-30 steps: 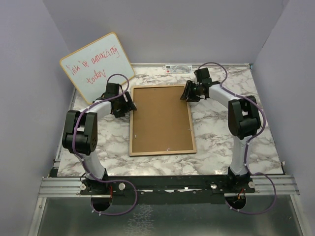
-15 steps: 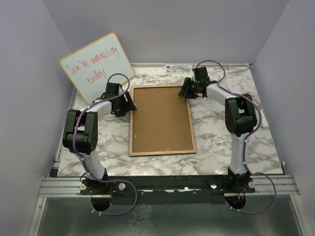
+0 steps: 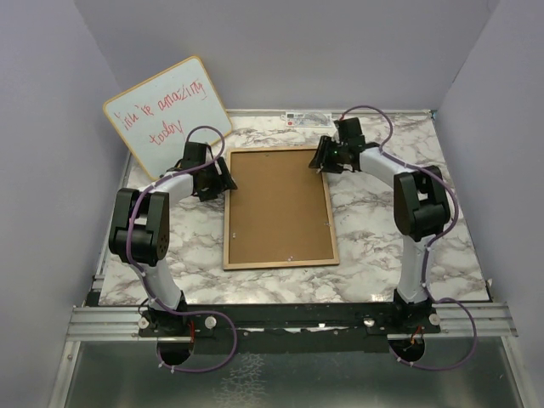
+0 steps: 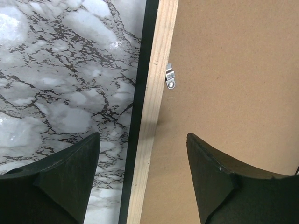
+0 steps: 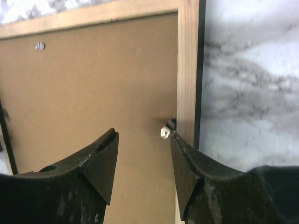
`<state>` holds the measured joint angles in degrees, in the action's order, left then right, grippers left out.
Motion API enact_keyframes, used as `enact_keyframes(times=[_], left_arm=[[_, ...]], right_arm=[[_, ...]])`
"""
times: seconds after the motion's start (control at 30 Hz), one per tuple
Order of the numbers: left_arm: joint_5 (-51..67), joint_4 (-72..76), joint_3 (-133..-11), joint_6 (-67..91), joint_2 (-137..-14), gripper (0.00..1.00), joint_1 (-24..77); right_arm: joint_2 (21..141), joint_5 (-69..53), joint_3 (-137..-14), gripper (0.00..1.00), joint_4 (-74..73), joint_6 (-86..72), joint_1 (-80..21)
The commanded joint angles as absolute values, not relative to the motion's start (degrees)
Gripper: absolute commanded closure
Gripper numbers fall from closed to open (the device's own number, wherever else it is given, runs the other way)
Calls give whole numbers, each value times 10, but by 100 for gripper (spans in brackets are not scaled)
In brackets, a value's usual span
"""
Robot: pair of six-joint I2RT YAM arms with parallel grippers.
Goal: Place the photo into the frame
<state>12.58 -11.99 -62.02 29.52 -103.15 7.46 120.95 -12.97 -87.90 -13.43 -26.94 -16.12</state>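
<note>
As the frame [image 3: 280, 262] lies face down, backing board [image 3: 279, 204] fitted, I hover left claw [image 4: 142, 140] and right claw [image 5: 144, 135], open and empty, by its side clips [image 4: 171, 80], likely next to be turned.

A counter [image 3: 374, 246] patterned as white marble with grey and black veins is boxed in by plain pale lilac-grey walls [image 3: 297, 51] on three sides. A wood-edged whiteboard [image 3: 167, 115] with red handwriting leans tilted in the far left corner. An aluminium rail [image 3: 102, 321] runs along the near edge. The light is soft and even.
</note>
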Motion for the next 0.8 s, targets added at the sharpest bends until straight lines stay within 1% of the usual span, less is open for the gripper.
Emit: enact_keyframes(times=[0.0,0.17,0.33,0.4,0.6,0.77], left_arm=[[109,-141,-610,295,-1026,22,71],[107,-138,-595,301,-1003,18,71],[107,-138,-571,310,-981,18,71],[108,-138,-557,313,-974,19,71],[112,-134,-518,320,-955,23,72],[126,-128,-493,329,-946,25,73]], right_arm=[[1122,-141,-811,46,-157,-258,-160],[1043,-208,-701,46,-168,-252,-161],[1001,-234,-631,46,-193,-232,-171],[991,-241,-608,49,-197,-229,-181],[964,-207,-565,57,-212,-249,-205],[951,-166,-554,58,-247,-242,-208]])
